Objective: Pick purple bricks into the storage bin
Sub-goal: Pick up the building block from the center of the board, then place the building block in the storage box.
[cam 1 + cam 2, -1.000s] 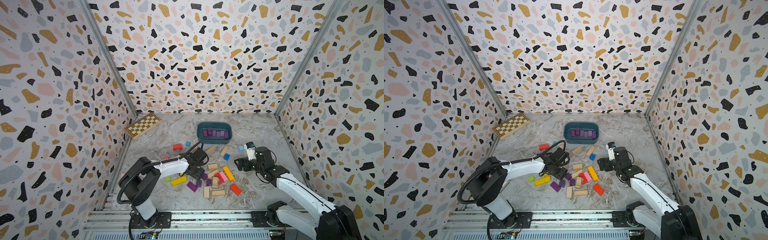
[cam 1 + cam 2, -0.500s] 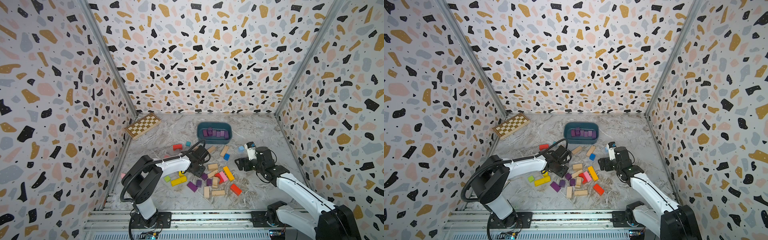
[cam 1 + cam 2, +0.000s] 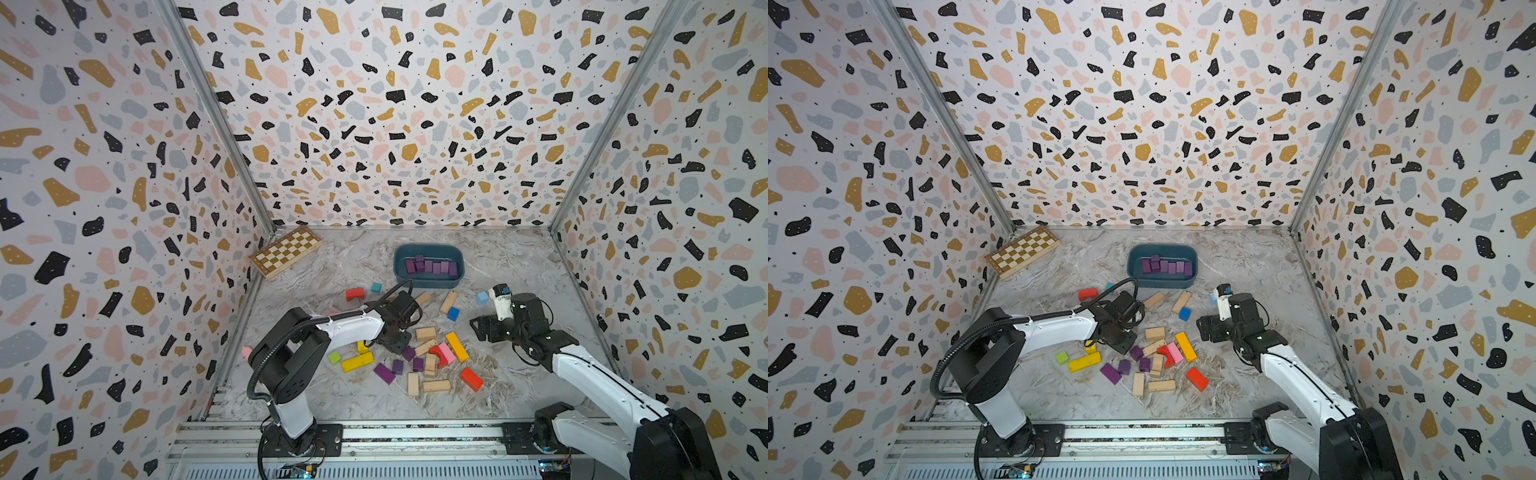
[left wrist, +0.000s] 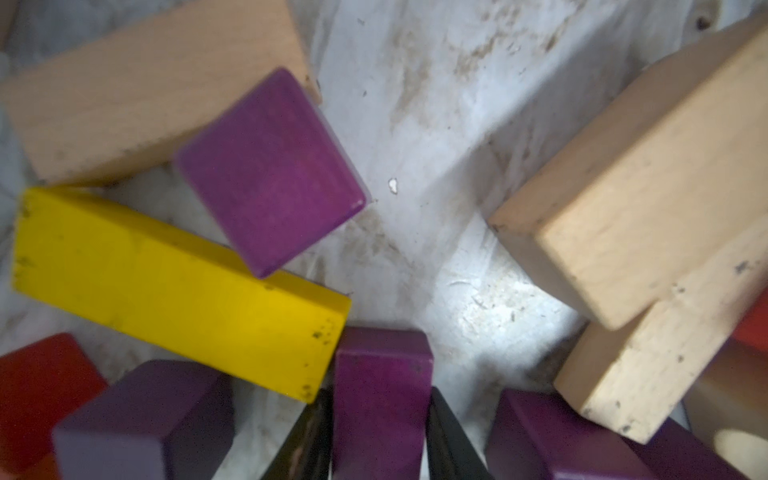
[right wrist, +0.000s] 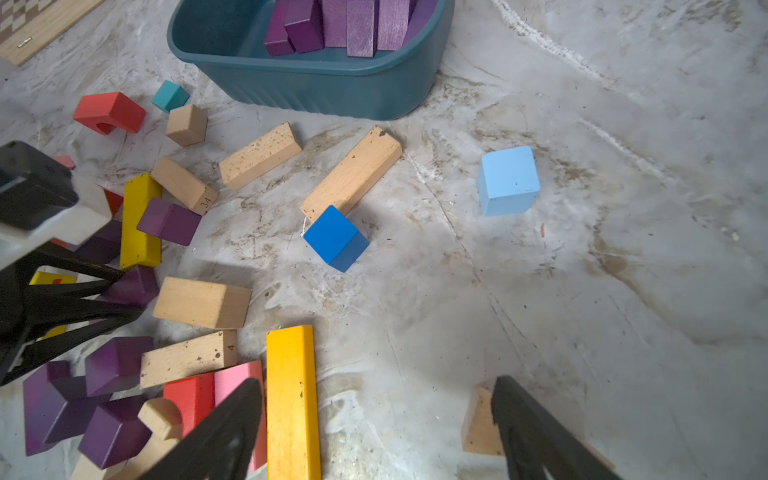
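top views, left gripper: your left gripper (image 3: 395,344) (image 3: 1121,345) is low at the left edge of the block pile (image 3: 432,361); what it is closing on is hidden from up here.
top views, storage bin: the storage bin (image 3: 428,284) (image 3: 1160,283) stands beyond the pile toward the back wall, with a row of purple bricks (image 3: 432,266) already in it. a few loose purple bricks (image 3: 384,372) lie just beside that gripper.
top views, right gripper: your right gripper (image 3: 482,328) (image 3: 1206,329) hangs right of the pile, well apart from the loose purple ones.
left wrist, grip: the fingers (image 4: 307,440) are closing on both sides of one brick (image 4: 380,374), but it is not pinched yet (its length seems to run along the fingers, not across them). a yellow bar (image 4: 178,282) lies just beside it.
right wrist, right gripper: your right gripper (image 5: 376,386) is spread wide, with nothing between the jaws.
right wrist, route: from that brick (image 5: 133,286) the storage bin (image 5: 316,91) lies past the plain wooden blocks (image 5: 259,156).
next move, as i judge it: finish the grip first, then lift clear and carry forward and slightly right. the left arm is taking the brick, so it makes the trip.
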